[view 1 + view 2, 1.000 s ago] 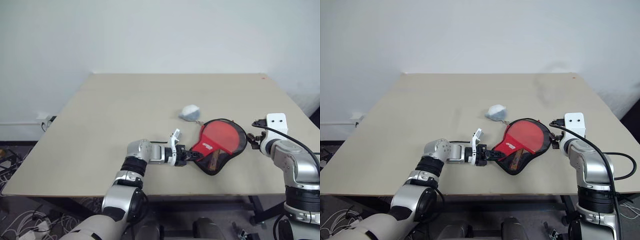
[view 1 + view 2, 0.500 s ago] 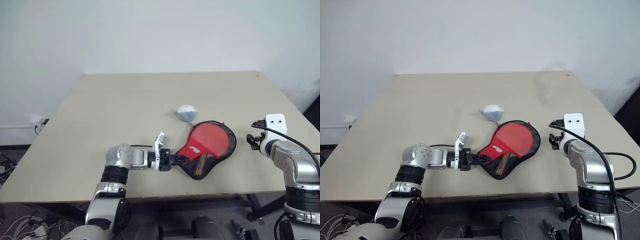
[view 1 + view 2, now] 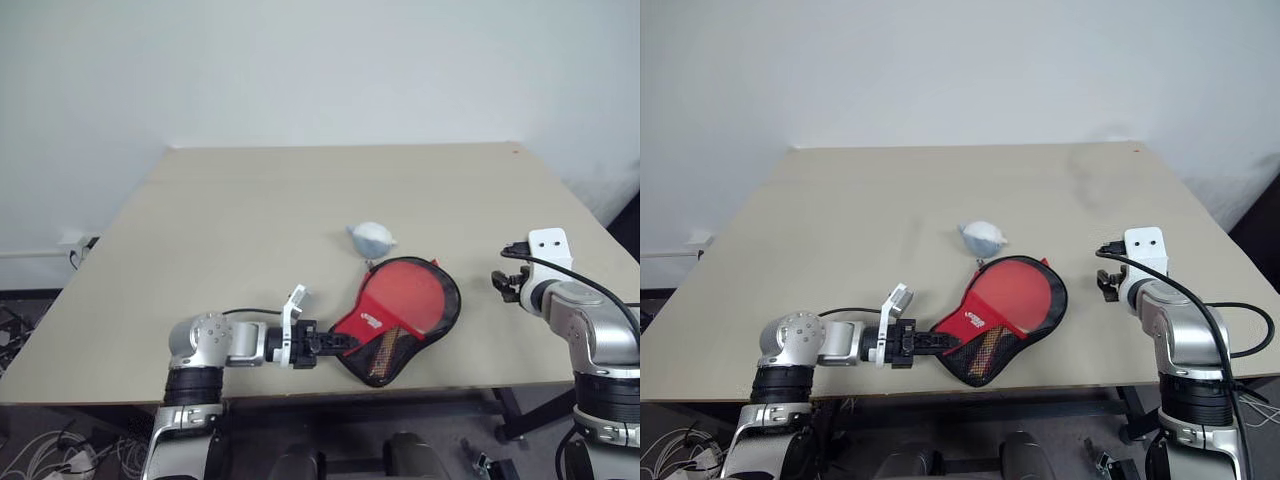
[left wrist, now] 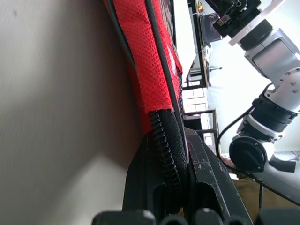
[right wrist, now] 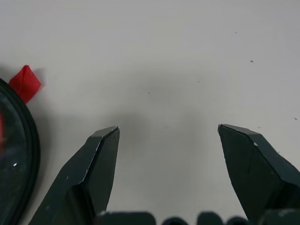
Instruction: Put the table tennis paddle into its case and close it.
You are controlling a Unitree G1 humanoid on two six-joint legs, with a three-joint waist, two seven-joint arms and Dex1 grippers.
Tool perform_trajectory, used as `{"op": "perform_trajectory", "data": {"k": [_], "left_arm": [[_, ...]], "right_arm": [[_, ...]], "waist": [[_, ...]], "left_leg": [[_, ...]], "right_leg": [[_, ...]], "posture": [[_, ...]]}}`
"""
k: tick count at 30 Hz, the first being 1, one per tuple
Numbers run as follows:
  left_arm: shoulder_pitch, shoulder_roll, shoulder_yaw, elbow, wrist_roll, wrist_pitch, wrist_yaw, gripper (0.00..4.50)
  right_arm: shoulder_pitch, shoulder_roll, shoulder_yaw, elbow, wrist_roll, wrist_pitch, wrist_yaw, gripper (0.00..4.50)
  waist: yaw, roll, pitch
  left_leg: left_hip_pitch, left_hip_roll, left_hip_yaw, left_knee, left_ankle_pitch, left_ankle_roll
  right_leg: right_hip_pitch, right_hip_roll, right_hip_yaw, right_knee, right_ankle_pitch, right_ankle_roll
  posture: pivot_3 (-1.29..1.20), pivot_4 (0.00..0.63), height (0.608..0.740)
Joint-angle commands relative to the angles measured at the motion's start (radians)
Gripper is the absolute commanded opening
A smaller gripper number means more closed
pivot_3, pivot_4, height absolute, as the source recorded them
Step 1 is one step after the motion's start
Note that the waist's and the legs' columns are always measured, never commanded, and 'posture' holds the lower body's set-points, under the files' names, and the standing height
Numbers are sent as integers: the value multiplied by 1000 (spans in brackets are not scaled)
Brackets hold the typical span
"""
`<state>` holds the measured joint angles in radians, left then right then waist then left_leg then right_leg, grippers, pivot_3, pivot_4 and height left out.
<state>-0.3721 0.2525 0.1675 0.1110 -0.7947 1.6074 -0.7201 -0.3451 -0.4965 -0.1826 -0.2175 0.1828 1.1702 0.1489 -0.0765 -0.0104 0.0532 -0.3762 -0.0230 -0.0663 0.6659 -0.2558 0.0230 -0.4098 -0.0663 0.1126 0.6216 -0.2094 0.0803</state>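
Head views: the left gripper [image 3: 322,343] pinches the narrow end of the one case [image 3: 405,310], likely to drag it (the paddle's wooden handle seems to show inside).

Left wrist view: fingers clamp the zip edge.

Right wrist view: the right gripper [image 5: 168,136] stands spread over bare table [image 5: 187,56], beside the case's rim.

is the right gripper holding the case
No, the right gripper is open over bare table, with the case off to its side.
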Motion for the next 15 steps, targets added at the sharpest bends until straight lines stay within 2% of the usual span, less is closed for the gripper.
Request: {"op": "perform_trajectory", "data": {"k": [1,15], "left_arm": [[26,39,19,-63,-87,7,0,5],[149,188,-16,-158,-265,7,-16,5]], "right_arm": [[-33,-21,-3,-9,-13,-11,7,3642],[-40,-33,10,2,-15,-12,21,3642]], "waist": [[0,0,0],[0,-1,0]], "left_leg": [[0,0,0,0,0,0],[0,0,0,0,0,0]], "right_leg": [[0,0,0,0,0,0],[0,0,0,0,-1,-3]], "posture": [[0,0,740],[0,0,740]]}}
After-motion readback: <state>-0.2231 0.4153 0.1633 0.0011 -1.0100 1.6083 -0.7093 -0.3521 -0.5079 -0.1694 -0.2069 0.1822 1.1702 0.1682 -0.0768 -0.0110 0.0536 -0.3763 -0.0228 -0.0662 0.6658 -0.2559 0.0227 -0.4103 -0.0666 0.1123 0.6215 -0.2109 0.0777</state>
